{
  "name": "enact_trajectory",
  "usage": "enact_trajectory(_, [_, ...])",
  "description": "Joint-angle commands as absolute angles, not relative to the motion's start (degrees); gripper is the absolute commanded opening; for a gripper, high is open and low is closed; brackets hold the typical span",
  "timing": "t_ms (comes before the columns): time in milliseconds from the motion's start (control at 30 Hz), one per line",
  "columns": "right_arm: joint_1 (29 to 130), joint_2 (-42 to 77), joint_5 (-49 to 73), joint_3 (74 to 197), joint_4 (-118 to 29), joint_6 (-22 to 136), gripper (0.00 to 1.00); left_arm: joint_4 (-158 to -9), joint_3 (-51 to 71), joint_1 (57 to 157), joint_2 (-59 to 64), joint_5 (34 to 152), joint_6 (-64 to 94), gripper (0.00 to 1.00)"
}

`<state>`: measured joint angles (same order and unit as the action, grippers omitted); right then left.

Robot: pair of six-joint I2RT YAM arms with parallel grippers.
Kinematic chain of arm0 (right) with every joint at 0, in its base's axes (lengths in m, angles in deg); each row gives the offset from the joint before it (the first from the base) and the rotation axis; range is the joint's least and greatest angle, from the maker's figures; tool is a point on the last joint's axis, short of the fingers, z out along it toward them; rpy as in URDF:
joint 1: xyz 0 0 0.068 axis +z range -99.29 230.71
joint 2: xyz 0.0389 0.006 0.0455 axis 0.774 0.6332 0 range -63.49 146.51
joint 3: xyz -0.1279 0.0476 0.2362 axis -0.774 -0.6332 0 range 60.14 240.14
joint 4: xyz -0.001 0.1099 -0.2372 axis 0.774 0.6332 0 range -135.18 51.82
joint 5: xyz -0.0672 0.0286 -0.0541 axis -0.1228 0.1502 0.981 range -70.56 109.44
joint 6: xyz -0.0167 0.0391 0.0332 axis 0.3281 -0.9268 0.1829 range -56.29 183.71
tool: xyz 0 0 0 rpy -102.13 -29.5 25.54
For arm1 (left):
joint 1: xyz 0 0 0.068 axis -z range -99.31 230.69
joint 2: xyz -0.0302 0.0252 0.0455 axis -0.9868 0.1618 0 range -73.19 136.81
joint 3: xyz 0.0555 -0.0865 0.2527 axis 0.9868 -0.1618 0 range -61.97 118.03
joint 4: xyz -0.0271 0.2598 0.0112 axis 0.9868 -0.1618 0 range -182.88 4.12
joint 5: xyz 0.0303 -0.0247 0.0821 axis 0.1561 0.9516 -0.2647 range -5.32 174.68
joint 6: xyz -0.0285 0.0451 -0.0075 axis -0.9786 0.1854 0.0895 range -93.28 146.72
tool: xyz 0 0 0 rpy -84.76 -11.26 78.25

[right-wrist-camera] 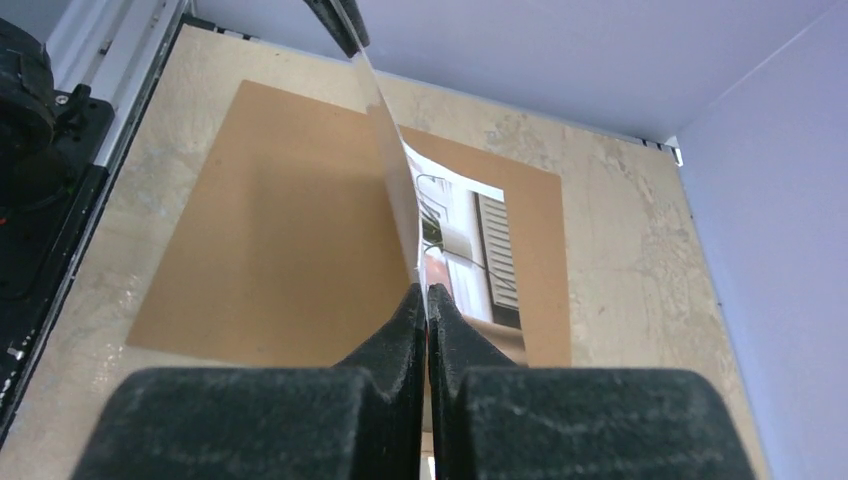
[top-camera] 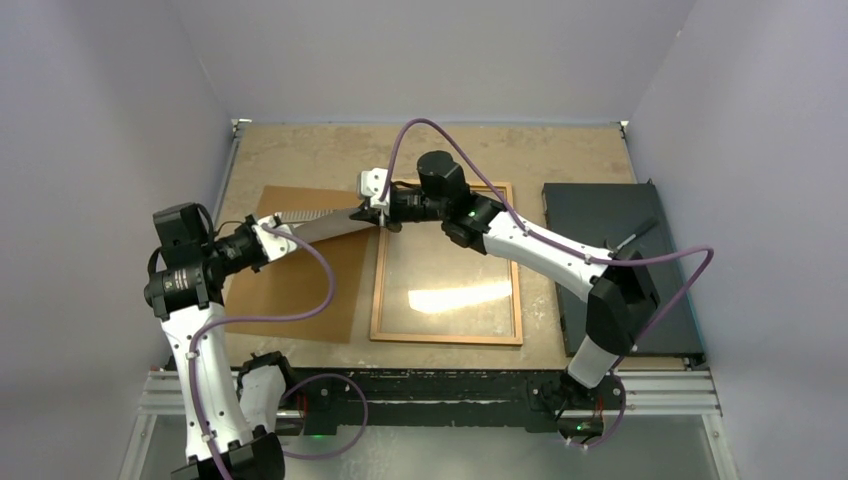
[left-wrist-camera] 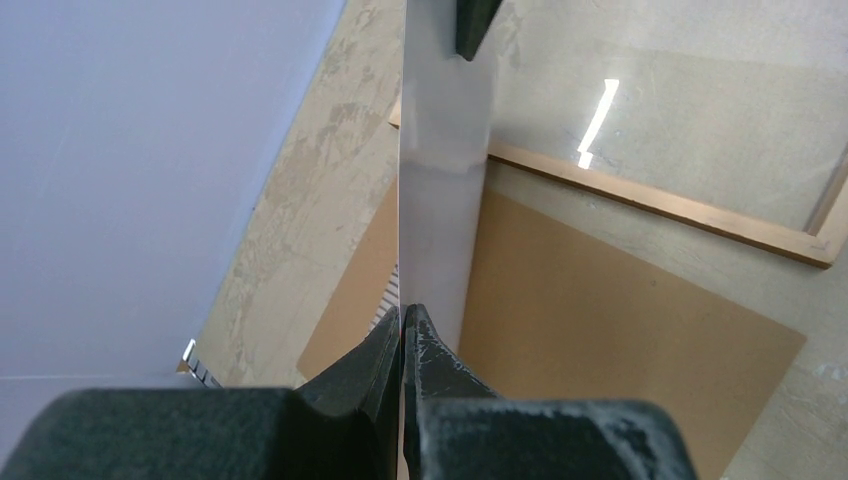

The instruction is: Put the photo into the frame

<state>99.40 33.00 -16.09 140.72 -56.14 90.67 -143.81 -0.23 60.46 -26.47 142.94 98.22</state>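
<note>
The photo (top-camera: 318,225) hangs on edge in the air, stretched between both grippers above the brown backing board (top-camera: 290,290). My left gripper (top-camera: 268,228) is shut on its left end; in the left wrist view the whitish back (left-wrist-camera: 440,150) runs away from the pinching gripper (left-wrist-camera: 403,312). My right gripper (top-camera: 378,213) is shut on the other end, at the top left corner of the frame (top-camera: 378,285). Its wrist view shows the printed building side (right-wrist-camera: 460,225) curving up from the closed gripper (right-wrist-camera: 426,290). The orange-brown frame (left-wrist-camera: 650,203) lies flat with glare on its pane.
A black rectangular slab (top-camera: 610,225) lies right of the frame, partly under the right arm. The backing board (right-wrist-camera: 270,230) lies flat left of the frame. Purple-grey walls close in the table on three sides. A metal rail (top-camera: 430,390) runs along the near edge.
</note>
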Motion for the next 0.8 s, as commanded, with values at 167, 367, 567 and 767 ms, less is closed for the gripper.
enact_trajectory(167, [99.5, 27.7, -7.9, 143.3, -67.1, 79.6, 0.00, -113.3, 3.8, 60.2, -22.7, 134.5, 62.0, 0.68])
enact_trajectory(367, [99.5, 27.3, 7.8, 152.4, -63.1, 64.4, 0.00, -111.8, 15.3, 60.2, -13.6, 121.7, 43.9, 0.89])
enact_trajectory(567, [99.5, 23.6, 15.2, 153.1, -60.9, 57.9, 0.00, -113.6, 21.6, 60.2, -11.2, 113.6, 34.8, 0.93])
enact_trajectory(767, [99.5, 23.6, 17.6, 156.9, -54.4, 54.9, 0.00, -119.9, 23.9, 60.1, -9.3, 111.1, 36.6, 0.94])
